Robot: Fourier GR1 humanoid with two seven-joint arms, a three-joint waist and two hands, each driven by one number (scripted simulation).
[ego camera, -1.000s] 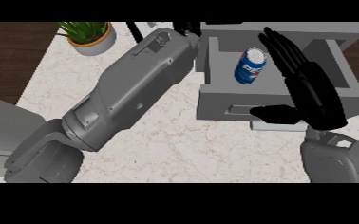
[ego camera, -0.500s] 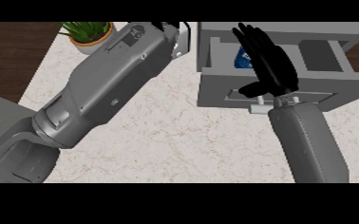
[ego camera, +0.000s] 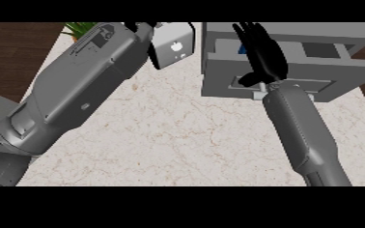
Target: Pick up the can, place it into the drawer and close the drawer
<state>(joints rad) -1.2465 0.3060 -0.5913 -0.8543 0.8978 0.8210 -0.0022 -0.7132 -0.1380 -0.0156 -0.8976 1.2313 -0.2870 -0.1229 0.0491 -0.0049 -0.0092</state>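
The grey drawer (ego camera: 221,79) stands open at the upper right. Inside it, only a blue sliver of the can (ego camera: 242,48) shows beside my right hand (ego camera: 262,58). That hand lies over the drawer with straight fingers pointing away, its heel at the drawer's front panel; it is open and holds nothing. My left forearm runs from the lower left to the top edge. Only a few black bits of the left hand (ego camera: 137,27) show there, holding a white box.
A white box (ego camera: 173,46) with a grey logo is held up in my left hand, left of the drawer. A green plant (ego camera: 82,27) peeks out behind the left forearm. Dark floor lies past the counter's left edge.
My right hand has swung from the drawer's right side to over its middle and front, hiding most of the can. The left forearm has shifted further up and left.
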